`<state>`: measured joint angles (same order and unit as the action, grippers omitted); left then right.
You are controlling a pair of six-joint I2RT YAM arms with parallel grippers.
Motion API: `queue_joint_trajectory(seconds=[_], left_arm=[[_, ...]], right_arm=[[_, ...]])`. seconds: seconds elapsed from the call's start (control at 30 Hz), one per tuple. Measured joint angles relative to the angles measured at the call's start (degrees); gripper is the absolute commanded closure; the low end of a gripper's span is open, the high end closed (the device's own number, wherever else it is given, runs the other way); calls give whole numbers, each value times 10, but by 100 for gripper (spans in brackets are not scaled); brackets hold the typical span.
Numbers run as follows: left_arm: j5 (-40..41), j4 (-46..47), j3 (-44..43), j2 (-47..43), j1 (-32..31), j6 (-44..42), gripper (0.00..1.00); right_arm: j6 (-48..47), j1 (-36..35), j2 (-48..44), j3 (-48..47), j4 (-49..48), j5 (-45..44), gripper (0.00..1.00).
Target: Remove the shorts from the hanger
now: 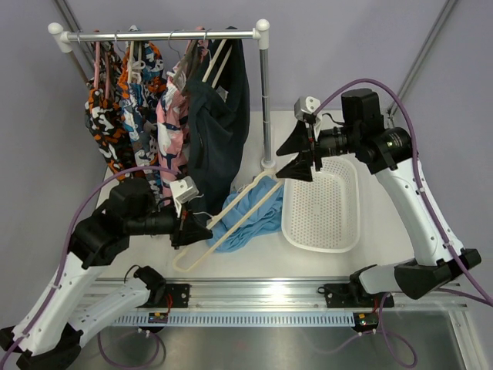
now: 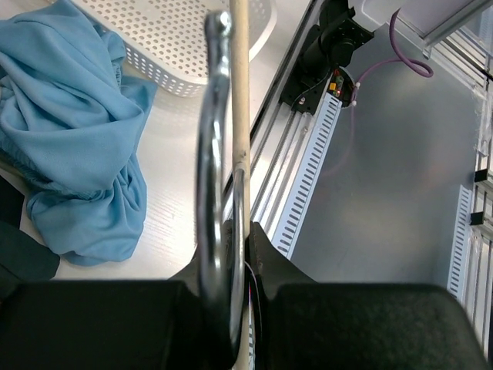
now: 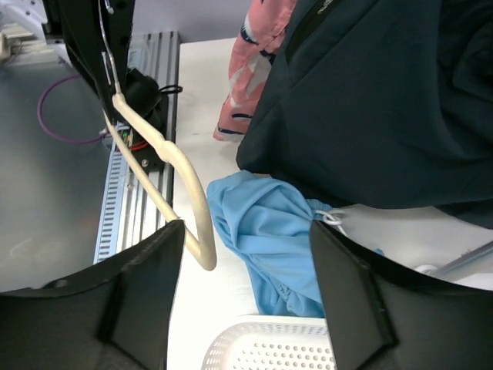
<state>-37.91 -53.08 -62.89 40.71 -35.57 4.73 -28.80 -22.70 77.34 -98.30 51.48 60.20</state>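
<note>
The light blue shorts (image 1: 250,222) (image 2: 69,131) (image 3: 269,231) lie crumpled on the table, beside and partly under a cream hanger (image 1: 231,216) (image 3: 189,193). My left gripper (image 1: 192,229) (image 2: 246,239) is shut on the hanger's metal hook (image 2: 212,154). The hanger slants from there toward the back right. My right gripper (image 1: 297,158) (image 3: 246,254) hovers open over the hanger's far end and the blue shorts, holding nothing. The dark navy shorts (image 1: 219,116) (image 3: 370,100) hang from the rack just behind.
A white pipe rack (image 1: 154,35) at the back left carries orange-black-white patterned garments (image 1: 115,108) and a pink patterned one (image 1: 171,123) (image 3: 250,69). Its right post (image 1: 266,100) stands near my right gripper. A white perforated basket (image 1: 323,204) (image 2: 177,38) (image 3: 262,347) lies right of the shorts.
</note>
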Motion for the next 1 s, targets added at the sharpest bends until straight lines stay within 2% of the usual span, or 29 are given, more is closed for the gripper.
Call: queue_joint_trajectory(seconds=[0.03,0.07,0.1,0.2,0.37,0.6,1.0], left_arm=[[-1,-1,0,0,-1,-1,100],[-3,-1,0,0,-2,-3,100],[-5,-1,0,0,-2,-4,100],[-5,-1,0,3,-3,-5,100],[-5,-3,-1,9,-4,-7,100],[15,-20,-24,-3,-5,-11,100],[60,-19,-83,-53,-8,6,100]], right_arm=[[-6,-4,8,-5,7,3,38],[-11,-12,16,-9,16,6,39],[-19,-16,19,-9,24,8,48],[-34,-40,25,-12,44,13,63],[-53,-48,27,-18,70,25,100],[-66,-48,19,-9,82,33,100],[-68,-54,-39,98,45,69,100]])
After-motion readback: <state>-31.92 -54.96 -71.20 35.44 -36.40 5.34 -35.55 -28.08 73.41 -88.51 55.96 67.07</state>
